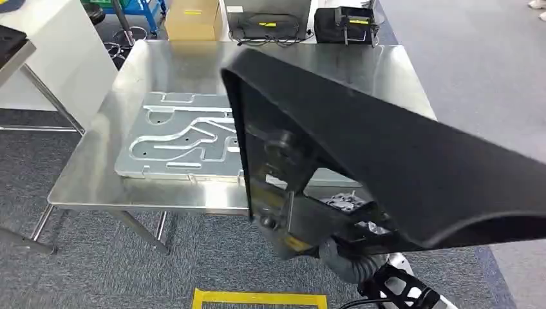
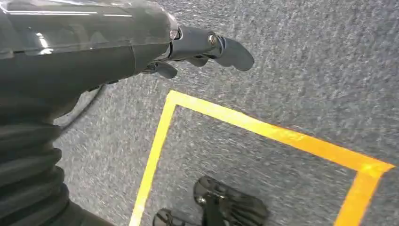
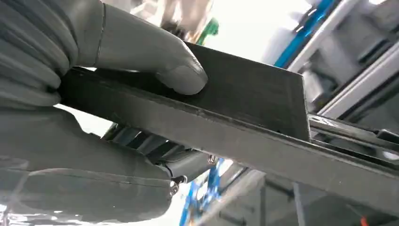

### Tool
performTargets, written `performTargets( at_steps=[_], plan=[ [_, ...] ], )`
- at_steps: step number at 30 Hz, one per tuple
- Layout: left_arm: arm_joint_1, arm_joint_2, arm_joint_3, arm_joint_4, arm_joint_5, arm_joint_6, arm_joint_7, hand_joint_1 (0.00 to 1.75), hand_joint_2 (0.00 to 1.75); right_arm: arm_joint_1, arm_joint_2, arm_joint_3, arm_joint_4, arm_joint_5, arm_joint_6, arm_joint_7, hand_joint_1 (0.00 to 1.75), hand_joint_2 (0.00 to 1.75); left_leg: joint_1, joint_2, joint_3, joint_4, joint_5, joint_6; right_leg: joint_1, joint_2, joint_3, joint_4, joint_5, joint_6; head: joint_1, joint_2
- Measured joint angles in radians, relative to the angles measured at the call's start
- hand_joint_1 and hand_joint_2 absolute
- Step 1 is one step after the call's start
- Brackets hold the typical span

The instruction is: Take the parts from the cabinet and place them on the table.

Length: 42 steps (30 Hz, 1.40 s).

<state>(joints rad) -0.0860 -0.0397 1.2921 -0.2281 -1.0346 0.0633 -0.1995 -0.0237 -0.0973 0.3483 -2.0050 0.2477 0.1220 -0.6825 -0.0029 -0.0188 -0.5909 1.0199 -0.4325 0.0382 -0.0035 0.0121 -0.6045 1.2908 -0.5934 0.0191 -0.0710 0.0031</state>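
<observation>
Desk [image 1: 270, 61], stainless steel, stands ahead with a machined metal plate [image 1: 180, 138] lying flat on its near-left area. Black angled part [image 1: 399, 148] is raised above the desk's near-right edge, gripped by the right hand [image 3: 94, 108], thumb pressed on one face. Left hand [image 2: 197, 52] hangs over grey carpet, fingers loosely apart, holding nothing.
</observation>
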Motion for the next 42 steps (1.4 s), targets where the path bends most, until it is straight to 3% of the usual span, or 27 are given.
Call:
performTargets(
  at_steps=[2,3,4,5,7,8,10,11,12,14,16,17,18,21,23,24,26,28,30,32,33,34,36,37,38,41,42],
  plan=[
    [0.004,-0.001,0.002,0.0,0.001,0.0,-0.005,0.0,1.75,-0.023,-0.004,-0.006,0.0,0.074,-0.117,0.0,1.73,1.75,0.003,0.0,0.026,0.0,-0.025,-0.002,-0.007,-0.003,-0.058,0.017,-0.086,0.009,0.0,0.0],
    [0.006,-0.001,0.002,0.0,0.0,0.0,-0.01,0.0,1.75,-0.044,-0.014,-0.015,0.0,0.121,-0.197,0.0,1.73,1.75,0.005,0.0,0.044,0.0,-0.038,-0.003,-0.01,-0.006,-0.069,-0.01,-0.089,0.011,0.0,0.0],
    [0.008,-0.002,0.002,0.0,-0.003,-0.001,-0.014,0.0,1.75,-0.072,-0.021,-0.027,0.0,0.149,-0.248,0.0,1.73,1.75,0.006,-0.001,0.06,0.0,-0.051,-0.005,-0.011,-0.007,-0.068,-0.058,-0.056,0.013,0.0,0.0],
    [0.009,-0.003,0.002,0.0,-0.01,-0.007,-0.018,0.0,1.75,-0.106,-0.027,-0.043,0.002,0.167,-0.283,0.0,1.73,1.75,0.006,-0.001,0.077,0.0,-0.064,-0.008,-0.011,-0.007,-0.062,-0.127,0.012,0.012,0.0,0.0],
    [0.007,-0.004,0.002,0.001,-0.014,-0.014,-0.021,0.0,1.75,-0.183,-0.036,-0.089,0.015,0.177,-0.294,0.001,1.73,1.75,0.004,0.001,0.098,0.007,-0.086,-0.017,-0.006,-0.005,-0.071,-0.249,0.214,-0.004,0.0,0.0],
    [0.005,-0.005,0.001,0.001,-0.017,-0.018,-0.021,0.0,1.75,-0.216,-0.037,-0.113,0.022,0.181,-0.283,0.001,1.73,1.75,0.004,-0.005,0.087,-0.003,-0.089,-0.024,0.001,-0.006,-0.069,-0.247,0.186,-0.013,0.0,0.0],
    [0.002,-0.004,0.001,0.0,-0.02,-0.021,-0.026,0.0,1.75,-0.271,-0.037,-0.156,0.029,0.211,-0.278,0.002,1.73,1.75,0.005,-0.002,0.096,-0.006,-0.09,-0.035,0.005,-0.006,-0.068,-0.255,0.197,-0.027,0.0,0.0],
    [0.001,-0.003,0.0,0.0,-0.023,-0.022,-0.029,0.0,1.75,-0.311,-0.044,-0.172,0.041,0.227,-0.282,0.004,1.73,1.75,0.001,-0.002,0.101,-0.009,-0.09,-0.039,-0.004,-0.002,-0.058,-0.262,0.197,-0.032,-0.001,0.0],
    [-0.002,0.001,0.0,0.0,-0.025,-0.025,-0.033,0.0,1.75,-0.347,-0.047,-0.189,0.057,0.244,-0.289,0.008,1.73,1.75,0.005,0.001,0.083,0.022,-0.089,-0.042,-0.008,-0.002,-0.044,-0.273,0.196,-0.035,-0.001,0.0],
    [-0.005,0.0,-0.002,0.0,-0.03,-0.031,-0.042,0.0,1.75,-0.429,-0.066,-0.204,0.105,0.295,-0.298,0.039,1.73,1.75,0.007,0.006,0.009,0.155,-0.11,-0.051,-0.008,-0.007,-0.027,-0.279,0.186,-0.047,0.0,0.0],
    [-0.003,0.0,-0.002,0.0,-0.029,-0.038,-0.055,0.0,1.75,-0.514,-0.082,-0.202,0.186,0.413,-0.276,0.121,1.73,1.75,0.01,0.007,-0.082,0.282,-0.174,-0.058,-0.007,-0.006,-0.014,-0.279,0.173,-0.049,-0.001,0.0],
    [-0.003,0.0,-0.002,0.0,-0.029,-0.043,-0.064,0.0,1.75,-0.553,-0.092,-0.193,0.235,0.481,-0.252,0.167,1.73,1.75,0.01,0.008,-0.11,0.304,-0.188,-0.059,-0.007,-0.004,-0.006,-0.278,0.167,-0.049,-0.001,0.0],
    [-0.003,0.0,-0.002,0.0,-0.029,-0.046,-0.071,0.0,1.75,-0.585,-0.099,-0.18,0.276,0.541,-0.226,0.205,1.73,1.75,0.01,0.008,-0.119,0.284,-0.168,-0.06,-0.007,-0.004,0.003,-0.278,0.161,-0.048,-0.001,0.0],
    [-0.003,0.001,-0.002,0.0,-0.029,-0.065,-0.097,0.0,1.75,-0.7,-0.126,-0.098,0.466,0.731,-0.154,0.282,1.73,1.75,0.01,0.014,-0.052,0.048,0.024,-0.051,-0.006,-0.005,0.027,-0.273,0.141,-0.041,0.0,0.0],
    [-0.007,0.001,-0.003,0.0,-0.029,-0.074,-0.109,0.0,1.75,-0.776,-0.13,-0.011,0.631,0.813,-0.152,0.296,1.73,1.75,0.003,0.017,-0.044,0.005,0.004,-0.04,-0.002,-0.001,0.021,-0.268,0.136,-0.031,0.0,0.0],
    [-0.008,0.001,-0.003,0.0,-0.029,-0.075,-0.111,0.0,1.75,-0.792,-0.135,0.024,0.684,0.827,-0.154,0.301,1.73,1.75,0.004,0.015,-0.042,0.007,0.026,-0.034,0.0,-0.002,0.02,-0.268,0.133,-0.025,-0.001,0.0],
    [-0.004,0.001,-0.003,0.0,-0.028,-0.076,-0.112,0.0,1.75,-0.808,-0.14,0.066,0.753,0.835,-0.158,0.303,1.73,1.75,0.007,0.01,-0.041,0.002,0.029,-0.027,0.003,-0.007,0.024,-0.271,0.131,-0.015,-0.001,0.0],
    [-0.005,0.0,-0.003,0.001,-0.029,-0.077,-0.114,0.0,1.75,-0.827,-0.142,0.09,0.803,0.839,-0.16,0.302,1.73,1.75,0.014,0.008,-0.03,-0.013,0.033,-0.017,-0.003,-0.009,0.007,-0.227,0.095,-0.005,0.0,0.0],
    [-0.005,0.0,-0.003,0.0,-0.028,-0.077,-0.114,0.0,1.75,-0.849,-0.148,0.108,0.842,0.838,-0.161,0.304,1.73,1.75,0.013,0.008,-0.027,-0.013,0.029,-0.011,-0.007,-0.009,-0.075,-0.074,0.032,0.003,0.0,0.0],
    [-0.004,0.0,-0.003,0.001,-0.029,-0.077,-0.114,0.0,1.75,-0.849,-0.153,0.122,0.865,0.838,-0.161,0.305,1.73,1.75,0.014,0.007,-0.023,-0.012,0.022,-0.011,-0.011,-0.009,-0.149,0.037,0.012,0.008,0.0,0.0],
    [-0.003,0.0,-0.003,0.0,-0.029,-0.077,-0.114,0.0,1.75,-0.847,-0.155,0.127,0.874,0.838,-0.161,0.306,1.73,1.75,0.014,0.006,-0.02,-0.011,0.018,-0.011,-0.013,-0.009,-0.162,0.042,0.025,0.009,0.0,0.0],
    [-0.002,0.0,-0.003,0.001,-0.029,-0.077,-0.114,0.0,1.75,-0.847,-0.155,0.134,0.881,0.838,-0.161,0.306,1.73,1.75,0.014,0.006,-0.016,-0.008,0.013,-0.014,-0.015,-0.01,-0.154,-0.001,0.069,0.009,0.0,0.0],
    [-0.003,-0.001,-0.003,0.001,-0.029,-0.077,-0.114,0.0,1.75,-0.86,-0.155,0.143,0.892,0.838,-0.161,0.304,1.73,1.75,0.014,0.006,-0.008,0.0,0.0,-0.021,-0.016,-0.01,-0.084,-0.176,0.179,0.007,0.0,0.0],
    [-0.003,-0.001,-0.003,0.001,-0.029,-0.077,-0.114,0.0,1.75,-0.865,-0.157,0.148,0.896,0.838,-0.161,0.304,1.73,1.75,0.013,0.006,-0.009,0.003,-0.005,-0.024,-0.017,-0.01,-0.062,-0.233,0.201,0.005,0.0,0.0],
    [-0.005,-0.001,-0.003,0.001,-0.029,-0.077,-0.114,0.0,1.75,-0.873,-0.159,0.152,0.903,0.837,-0.163,0.304,1.73,1.75,0.006,0.005,-0.013,0.009,-0.009,-0.03,-0.008,-0.01,-0.05,-0.257,0.184,0.001,0.0,0.0],
    [-0.003,0.0,-0.003,0.001,-0.029,-0.077,-0.115,0.0,1.75,-0.873,-0.16,0.161,0.913,0.838,-0.162,0.306,1.73,1.75,0.009,0.005,-0.008,-0.002,-0.009,-0.043,-0.004,-0.006,-0.05,-0.256,0.179,-0.014,0.0,0.0],
    [-0.002,0.0,-0.003,0.001,-0.028,-0.079,-0.115,0.0,1.75,-0.877,-0.161,0.165,0.917,0.843,-0.138,0.307,1.73,1.75,0.006,0.005,-0.006,-0.001,-0.013,-0.05,-0.013,-0.005,-0.046,-0.264,0.181,-0.021,0.0,0.0]
  ],
)
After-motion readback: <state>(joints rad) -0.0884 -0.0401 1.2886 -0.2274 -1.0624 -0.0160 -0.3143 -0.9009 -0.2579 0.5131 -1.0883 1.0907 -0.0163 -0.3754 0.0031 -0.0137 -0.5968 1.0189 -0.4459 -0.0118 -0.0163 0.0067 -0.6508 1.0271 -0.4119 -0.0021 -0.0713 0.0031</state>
